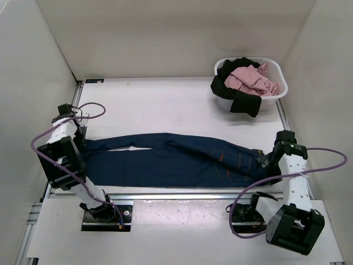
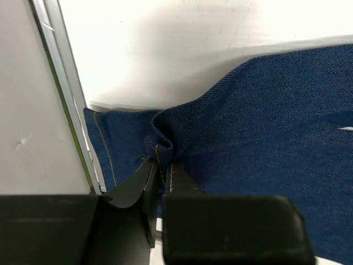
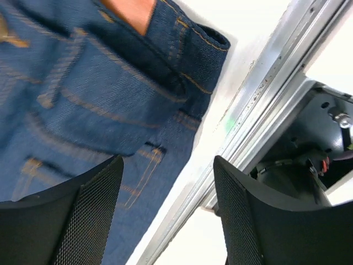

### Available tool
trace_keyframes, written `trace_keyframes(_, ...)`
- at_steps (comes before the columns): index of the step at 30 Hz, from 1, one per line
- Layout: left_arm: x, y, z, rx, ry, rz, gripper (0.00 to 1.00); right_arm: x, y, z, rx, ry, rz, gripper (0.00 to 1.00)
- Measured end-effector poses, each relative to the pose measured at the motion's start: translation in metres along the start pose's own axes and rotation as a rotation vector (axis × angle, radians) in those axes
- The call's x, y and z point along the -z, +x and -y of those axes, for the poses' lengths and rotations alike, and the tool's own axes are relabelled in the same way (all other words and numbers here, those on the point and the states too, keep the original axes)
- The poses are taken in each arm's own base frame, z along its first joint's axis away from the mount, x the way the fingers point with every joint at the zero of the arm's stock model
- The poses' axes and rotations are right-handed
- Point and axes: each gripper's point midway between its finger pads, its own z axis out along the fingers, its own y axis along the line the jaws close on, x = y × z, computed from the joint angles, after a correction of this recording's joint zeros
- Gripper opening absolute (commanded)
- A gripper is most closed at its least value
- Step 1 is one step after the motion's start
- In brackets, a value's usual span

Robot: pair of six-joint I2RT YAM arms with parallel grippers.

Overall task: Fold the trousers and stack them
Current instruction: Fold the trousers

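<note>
The trousers (image 1: pixel 171 160) are dark navy denim jeans with tan stitching, lying lengthwise across the table, leg hems at the left, waist at the right. My left gripper (image 2: pixel 161 165) is shut on a bunched fold of a leg hem (image 2: pixel 157 141) at the table's left edge; it also shows in the top view (image 1: pixel 81 138). My right gripper (image 3: pixel 168 187) is open, hovering over the waistband corner (image 3: pixel 187 72) and the table's edge rail; it also shows in the top view (image 1: pixel 267 159). One finger is over the denim, the other over the rail.
A white laundry basket (image 1: pixel 276 94) at the back right holds pink and black clothes. An aluminium rail (image 3: pixel 259 105) runs along the table's near edge. White walls close in the left, right and back sides.
</note>
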Motion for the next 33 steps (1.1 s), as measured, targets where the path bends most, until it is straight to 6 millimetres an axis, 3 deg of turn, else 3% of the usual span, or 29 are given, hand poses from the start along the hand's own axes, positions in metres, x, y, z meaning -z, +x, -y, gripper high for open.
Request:
trace_keyframes(6, 0.005, -0.007, -0.004, -0.005, -0.017, 0.035, 0.14, 0.036, -0.027, -0.023, -0.042, -0.090, 0.084, 0.82)
trace_keyframes(8, 0.005, -0.007, -0.005, -0.006, -0.018, 0.037, 0.14, 0.031, -0.029, -0.031, -0.055, -0.087, 0.066, 0.82)
trace_keyframes(12, 0.005, -0.008, -0.005, -0.012, -0.018, 0.039, 0.14, 0.001, -0.022, -0.046, -0.074, -0.003, -0.058, 0.82)
trace_keyframes(15, 0.005, -0.008, -0.005, -0.015, -0.017, 0.041, 0.14, -0.018, -0.019, -0.052, -0.099, 0.040, -0.115, 0.77)
trace_keyframes(16, 0.005, -0.008, -0.005, -0.016, -0.017, 0.041, 0.14, -0.021, -0.020, -0.054, -0.114, 0.040, -0.115, 0.68)
trace_keyframes(19, 0.005, -0.008, -0.005, -0.016, -0.015, 0.041, 0.14, -0.025, -0.031, -0.060, -0.173, 0.017, -0.089, 0.59)
trace_keyframes(23, 0.005, -0.009, -0.005, -0.016, -0.013, 0.043, 0.14, -0.037, -0.041, -0.062, -0.205, 0.046, -0.083, 0.27)
trace_keyframes(26, 0.006, -0.010, -0.007, -0.016, -0.016, 0.046, 0.14, -0.049, -0.042, -0.063, -0.198, 0.084, -0.103, 0.12)
trace_keyframes(29, 0.011, -0.019, -0.013, -0.017, -0.028, 0.069, 0.14, -0.054, -0.041, -0.062, -0.192, 0.100, -0.117, 0.00)
trace_keyframes(33, 0.019, -0.033, -0.023, -0.021, -0.051, 0.108, 0.14, -0.051, -0.046, -0.065, -0.187, 0.089, -0.114, 0.00)
